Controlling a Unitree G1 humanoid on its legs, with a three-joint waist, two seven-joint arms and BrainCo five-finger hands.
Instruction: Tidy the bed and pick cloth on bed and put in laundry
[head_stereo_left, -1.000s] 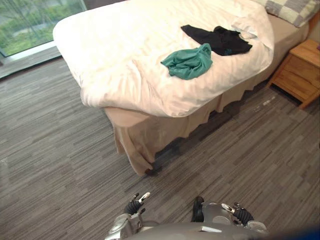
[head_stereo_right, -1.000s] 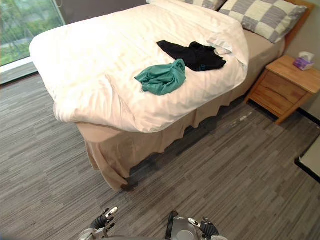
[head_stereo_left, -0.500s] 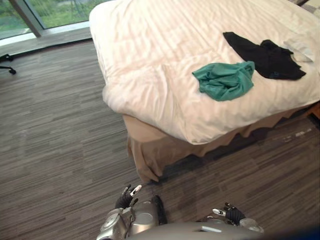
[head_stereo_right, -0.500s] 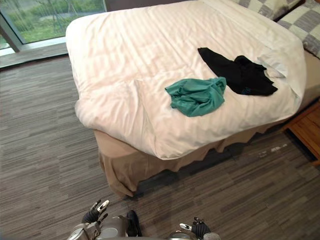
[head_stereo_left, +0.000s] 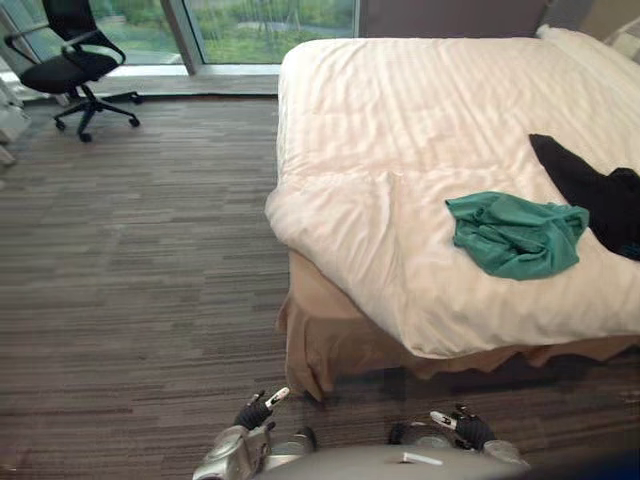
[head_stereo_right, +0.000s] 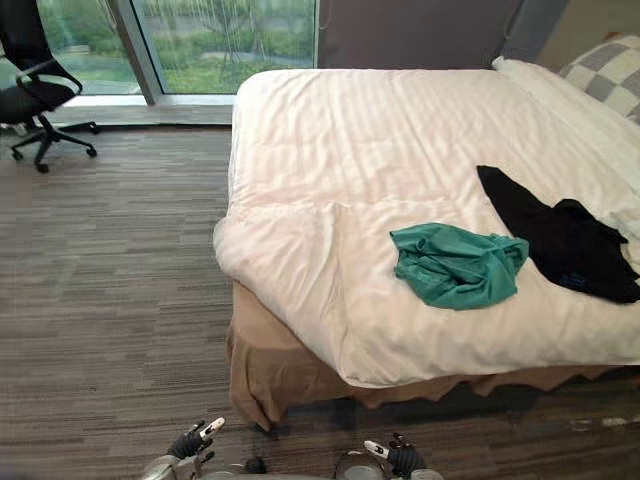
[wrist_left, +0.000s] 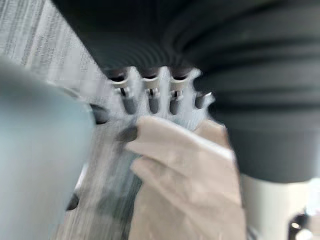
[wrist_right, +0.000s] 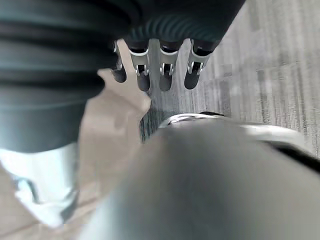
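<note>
A crumpled green cloth (head_stereo_left: 515, 233) lies on the white duvet (head_stereo_left: 400, 150) near the bed's near edge. A black garment (head_stereo_right: 560, 235) is spread just beyond it, toward the head of the bed. Both hands hang low by my body, well short of the bed: the left hand (head_stereo_left: 255, 412) and the right hand (head_stereo_left: 462, 430). The left wrist view shows relaxed fingers (wrist_left: 150, 97) holding nothing, with the beige bed skirt past them. The right hand's fingers (wrist_right: 160, 75) are likewise straight and empty over the carpet.
The beige bed skirt (head_stereo_left: 330, 340) hangs to the grey carpet at the bed's near corner. A black office chair (head_stereo_left: 75, 65) stands far left by the window (head_stereo_left: 260, 15). A checkered pillow (head_stereo_right: 610, 70) sits at the bed's head.
The whole picture has shifted: the bed now sits to the right, the chair has come into view and the nightstand has left it. The cloths lie as before; both hands stay low.
</note>
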